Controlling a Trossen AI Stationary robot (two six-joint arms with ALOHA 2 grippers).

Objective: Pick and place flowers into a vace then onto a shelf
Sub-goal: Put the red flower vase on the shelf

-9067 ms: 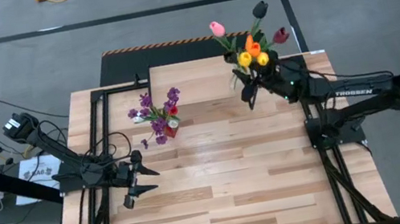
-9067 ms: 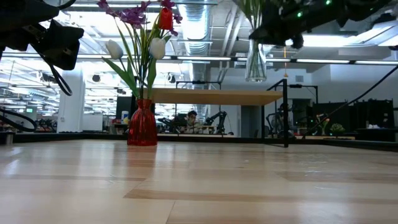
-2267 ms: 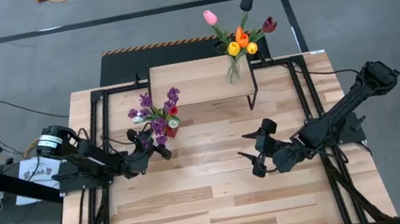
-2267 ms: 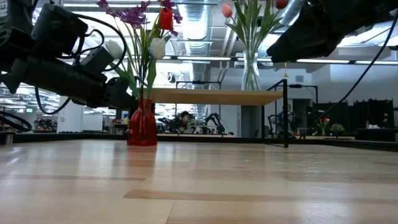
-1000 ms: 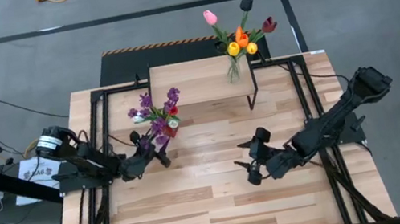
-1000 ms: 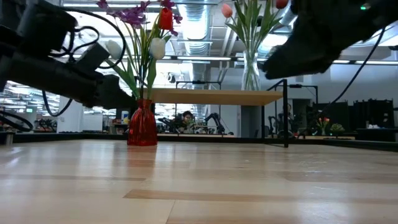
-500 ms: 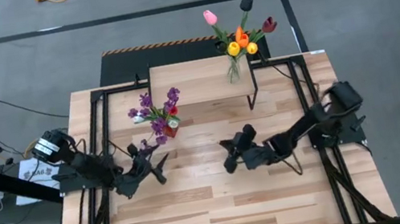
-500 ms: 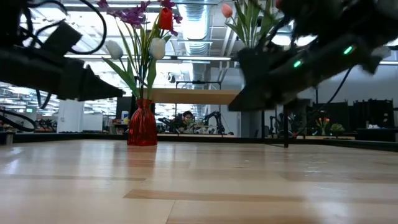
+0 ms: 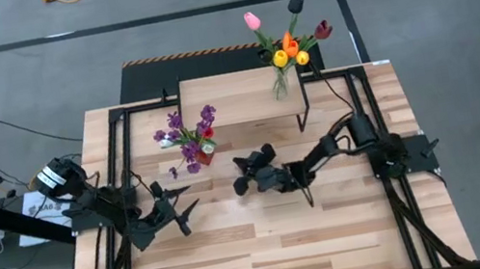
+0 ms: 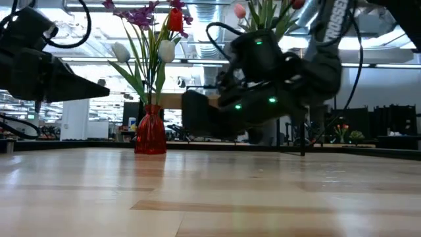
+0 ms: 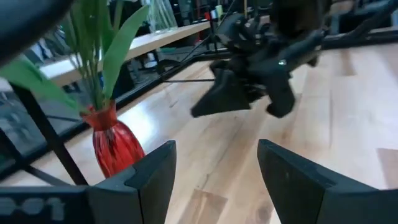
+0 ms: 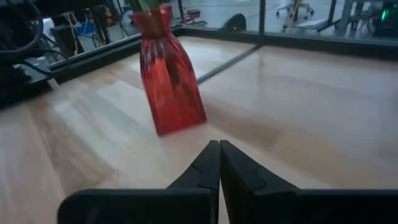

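Right gripper [image 9: 239, 176] sits low over the light plank tabletop [image 9: 267, 237], fingers pressed fully together, holding nothing. Its wrist view looks straight at the small red glass vase [image 12: 169, 78] holding purple sprigs plus a red and white tulip [image 9: 188, 138]; that vase stands on the tabletop, not on the shelf.

Key relation: red vase lies just left and slightly far of the right gripper's tips, close but not touching. Vase axis is upright, stems rising straight above it, so a grab likely needs a level side approach at the body or neck, with jaws spread first.

Left gripper [image 9: 180, 211] is on the near-left side of the same vase, fingers [image 11: 152, 174] spread wide and empty. It is at a similar distance from the vase as the right one; the right gripper's tips point more squarely at it.

Other bunch, mixed tulips in pink, yellow, orange and dark maroon in a clear glass vase [image 9: 281, 77], already stands on the small raised light-wood shelf on black legs [image 9: 234, 96], at its far right end.

Judgement: one bouquet placed, red vase is the remaining item for the shelf. Risk: shut fingertips nudging the vase over before opening.
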